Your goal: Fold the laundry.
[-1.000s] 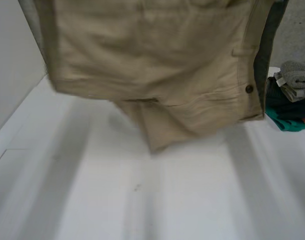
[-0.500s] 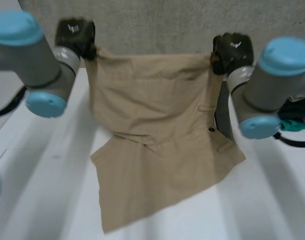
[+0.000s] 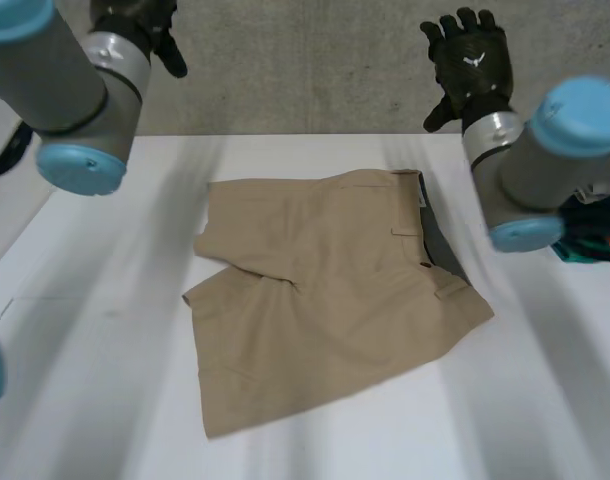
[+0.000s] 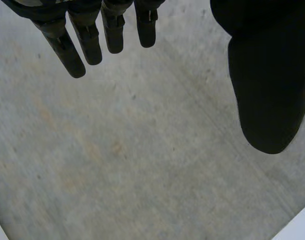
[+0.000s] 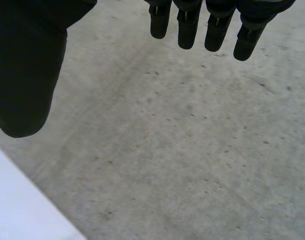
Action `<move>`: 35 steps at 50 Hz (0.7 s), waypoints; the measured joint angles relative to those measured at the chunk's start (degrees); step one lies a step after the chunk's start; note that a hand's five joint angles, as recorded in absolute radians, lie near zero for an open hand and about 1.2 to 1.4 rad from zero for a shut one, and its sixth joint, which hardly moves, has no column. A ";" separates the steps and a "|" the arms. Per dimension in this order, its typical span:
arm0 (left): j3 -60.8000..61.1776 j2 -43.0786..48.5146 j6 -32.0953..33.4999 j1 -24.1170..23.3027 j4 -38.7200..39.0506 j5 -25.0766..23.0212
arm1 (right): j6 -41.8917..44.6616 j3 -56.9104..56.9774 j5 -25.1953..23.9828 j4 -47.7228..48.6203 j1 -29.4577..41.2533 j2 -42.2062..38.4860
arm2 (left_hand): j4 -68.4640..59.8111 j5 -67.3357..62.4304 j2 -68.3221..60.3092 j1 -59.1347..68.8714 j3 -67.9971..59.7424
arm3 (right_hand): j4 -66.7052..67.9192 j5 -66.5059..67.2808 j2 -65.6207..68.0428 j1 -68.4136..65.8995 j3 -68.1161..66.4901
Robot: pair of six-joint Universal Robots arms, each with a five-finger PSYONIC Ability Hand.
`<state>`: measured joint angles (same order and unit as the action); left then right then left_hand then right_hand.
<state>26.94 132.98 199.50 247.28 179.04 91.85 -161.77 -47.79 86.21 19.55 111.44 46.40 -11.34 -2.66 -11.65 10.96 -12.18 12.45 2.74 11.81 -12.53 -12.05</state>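
Grey concrete (image 4: 142,165) lies beyond both hands, and a teal and dark clothes pile (image 3: 595,242) sits on the white table (image 3: 85,380) beside the right arm. The left hand (image 3: 145,25) is up off the table, fingers (image 4: 87,40) straight, holding nothing. The right hand (image 3: 472,65) is splayed wide and empty too. Below and between them, well apart from both, beige shorts (image 3: 325,290) lie flat on the table. The waistband is on the right hand's side, with belt loops and a button showing.

Both arms are raised; the left hand (image 3: 145,25) and right hand (image 3: 470,62) are held high, fingers straight and spread, holding nothing
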 measured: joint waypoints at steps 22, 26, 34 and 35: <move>51.17 -32.59 0.49 -9.71 -18.40 -6.88 | 29.61 -26.19 -22.69 -48.13 -11.91 23.59 | -4.65 -3.67 -4.39 5.30 -3.83 | 5.51 5.79 6.84 -5.76 -6.42; 58.45 -32.92 1.73 -12.25 -21.68 -8.63 | 36.93 -34.11 -25.73 -49.62 -14.11 24.85 | -13.44 -12.21 -12.96 14.84 -12.31 | 18.59 18.65 19.94 -19.33 -19.14; 67.14 -30.00 3.60 -13.78 -21.67 -9.35 | 45.49 -43.97 -29.66 -46.72 -17.49 22.38 | -26.45 -24.90 -26.02 27.29 -25.46 | 30.31 29.83 31.06 -30.31 -30.72; 67.78 -29.50 3.53 -13.77 -21.13 -9.28 | 45.83 -44.60 -30.01 -45.93 -17.73 21.84 | -26.47 -24.90 -26.05 27.21 -25.48 | 30.28 29.81 31.03 -30.25 -30.70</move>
<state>94.72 103.48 203.03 233.51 157.91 82.57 -115.94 -92.39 56.20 -26.38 93.71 68.24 -37.81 -27.55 -37.70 38.16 -37.67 42.73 32.55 42.84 -42.78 -42.75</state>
